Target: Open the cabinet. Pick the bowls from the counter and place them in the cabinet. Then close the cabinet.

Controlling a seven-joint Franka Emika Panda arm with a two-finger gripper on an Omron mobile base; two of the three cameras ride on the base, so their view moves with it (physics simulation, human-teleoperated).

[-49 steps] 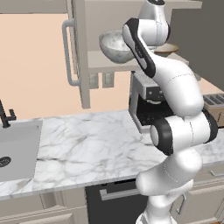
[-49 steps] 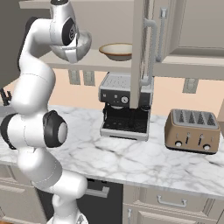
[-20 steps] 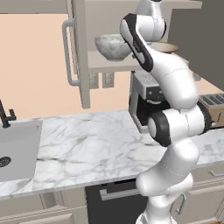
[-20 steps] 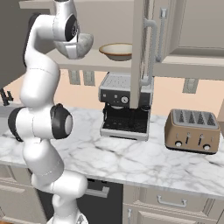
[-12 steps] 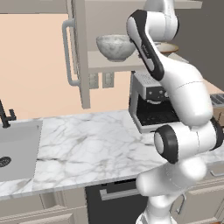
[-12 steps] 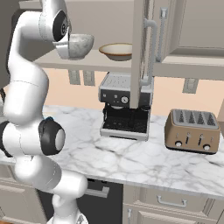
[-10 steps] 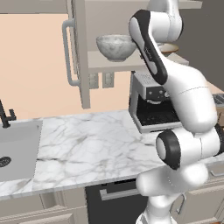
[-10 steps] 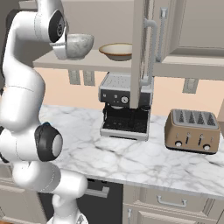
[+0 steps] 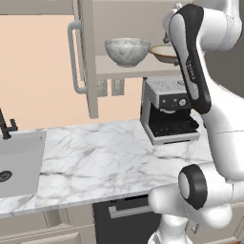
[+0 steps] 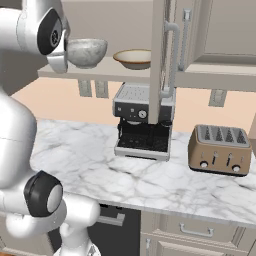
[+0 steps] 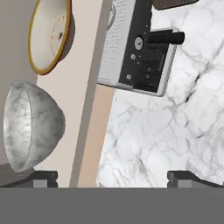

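Bowls: two, a grey-white marbled bowl (image 9: 127,51) and a tan bowl (image 10: 134,58) with a brown rim and cream inside.
Cabinet doors: two, both swung open; the left door (image 9: 88,57) shows edge-on with its silver bar handle (image 9: 74,57), and the right door (image 10: 158,55) shows edge-on too, with its own handle (image 10: 173,57).
Counter appliances: one coffee machine (image 9: 167,109) and one toaster (image 10: 219,149).
Sinks: one steel sink (image 9: 18,162), set into the left end of the counter (image 9: 100,159).
Cabinet contents: both bowls stand upright on the bottom board of the cabinet (image 10: 120,74), side by side and apart; the marbled bowl is nearer the left door, the tan bowl nearer the middle.
Counter contents: the coffee machine stands under the open cabinet, and the toaster stands well to its right.
Hand view: the marbled bowl appears at lower left, the tan bowl above it, and the cabinet's front edge runs between them and the marble.
Gripper (image 11: 111,177): jaws spread wide, with one dark finger tip (image 11: 43,176) low at each side; nothing is between them and they touch nothing.
Gripper position: drawn back from the cabinet, just outside its front edge, with the marbled bowl nearest.
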